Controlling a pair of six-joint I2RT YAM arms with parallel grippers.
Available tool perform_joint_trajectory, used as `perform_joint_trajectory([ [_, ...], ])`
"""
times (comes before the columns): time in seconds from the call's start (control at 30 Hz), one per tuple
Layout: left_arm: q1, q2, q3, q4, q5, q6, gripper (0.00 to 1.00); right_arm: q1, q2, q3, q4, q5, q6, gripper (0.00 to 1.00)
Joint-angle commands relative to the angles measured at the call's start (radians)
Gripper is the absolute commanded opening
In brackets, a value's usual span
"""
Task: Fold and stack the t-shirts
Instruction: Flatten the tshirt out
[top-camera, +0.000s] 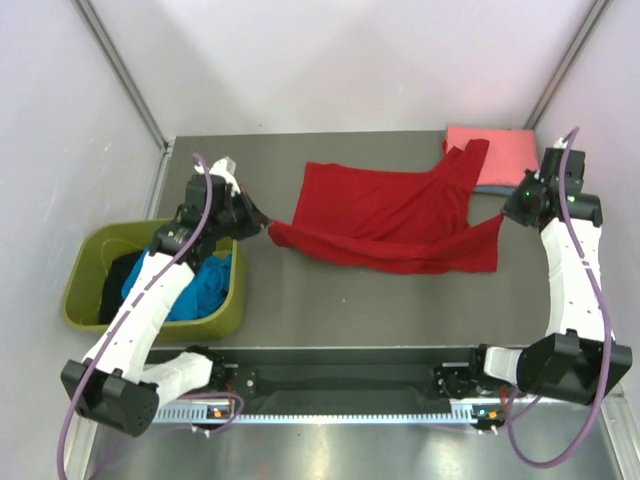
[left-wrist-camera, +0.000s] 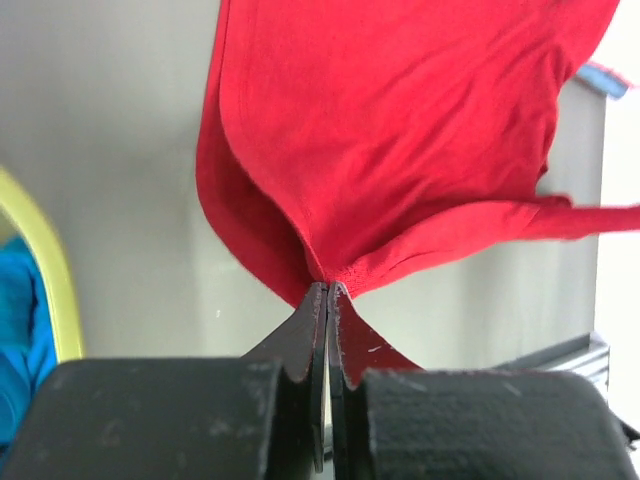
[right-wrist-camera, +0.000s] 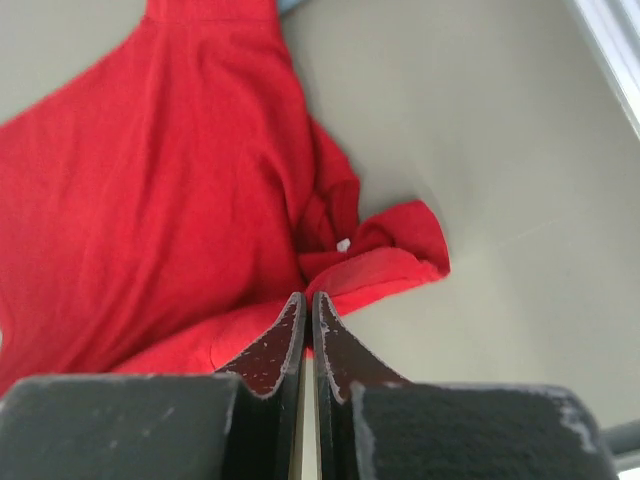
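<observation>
Red shirt (top-camera: 385, 215) stretched sideways, lol
Left tool (top-camera: 262, 225) clamps its left end, right tool (top-camera: 505, 215) its right; long axis runs left-right.

On table (top-camera: 300, 300): spread shirt (top-camera: 380, 215) centre; folded stack (top-camera: 500, 150) behind right; tub (top-camera: 232, 315) left, shirts (top-camera: 205, 285) inside

White arm shells (top-camera: 135, 320), black joints (top-camera: 575, 365) — purple cables (top-camera: 207, 190); left claw (left-wrist-camera: 328, 292) and right claw (right-wrist-camera: 307, 298) scuffed black.

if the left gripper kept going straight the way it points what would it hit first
The bright red cloth t-shirt it is pinching: the left gripper points straight into the shirt's spread body. Past that, probably the right gripper, though depth is unclear.
</observation>
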Motion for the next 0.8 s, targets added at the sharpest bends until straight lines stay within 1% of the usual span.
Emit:
perform_joint_trajectory([
  [0.0,0.004,0.037,0.133,0.015,-0.056,0.034,0.00,0.033,0.013,0.161,-0.070,0.045,-0.017,0.00],
  [0.07,0.004,0.068,0.231,0.000,-0.075,0.046,0.00,0.036,0.039,0.233,-0.169,0.065,0.052,0.00],
  [0.1,0.004,0.077,0.267,-0.006,-0.093,0.051,0.00,0.036,0.047,0.329,-0.209,0.091,0.061,0.00],
  [0.13,0.004,0.094,0.340,-0.016,-0.099,0.054,0.00,0.038,0.056,0.377,-0.294,0.115,0.071,0.00],
  [0.17,0.004,0.105,0.379,-0.032,-0.105,0.054,0.00,0.038,0.053,0.464,-0.323,0.144,0.112,0.00],
  [0.2,0.004,0.112,0.415,-0.042,-0.113,0.054,0.00,0.038,0.042,0.496,-0.338,0.142,0.129,0.00],
  [0.23,0.004,0.125,0.489,-0.051,-0.112,0.054,0.00,0.038,0.007,0.520,-0.341,0.117,0.156,0.00],
  [0.27,0.004,0.129,0.524,-0.065,-0.112,0.051,0.00,0.035,-0.011,0.563,-0.332,0.026,0.158,0.00],
  [0.33,0.004,0.137,0.621,-0.077,-0.101,0.039,0.00,0.035,-0.039,0.621,-0.341,-0.042,0.158,0.00],
  [0.37,0.004,0.137,0.650,-0.086,-0.096,0.034,0.00,0.035,-0.039,0.716,-0.391,-0.050,0.157,0.00],
  [0.43,0.004,0.120,0.725,-0.109,-0.060,0.022,0.00,0.035,-0.028,0.814,-0.451,-0.030,0.152,0.00],
  [0.5,0.004,0.090,0.752,-0.117,-0.027,0.014,0.00,0.035,-0.054,0.934,-0.513,-0.004,0.147,0.00],
  [0.57,0.004,0.021,0.753,-0.120,-0.029,0.002,0.00,0.035,-0.108,0.962,-0.512,0.027,0.146,0.00],
  [0.6,0.004,-0.005,0.756,-0.125,-0.030,-0.010,0.00,0.035,-0.141,0.961,-0.478,0.028,0.143,0.00],
  [0.63,0.004,-0.051,0.765,-0.131,-0.032,-0.016,0.00,0.035,-0.206,0.962,-0.467,0.034,0.141,0.00],
  [0.7,0.004,-0.090,0.781,-0.137,-0.035,-0.042,0.00,0.036,-0.257,0.994,-0.444,0.071,0.166,0.00],
  [0.77,0.004,-0.131,0.822,-0.155,-0.030,-0.061,0.00,0.039,-0.326,1.001,-0.386,0.096,0.178,0.00],
])
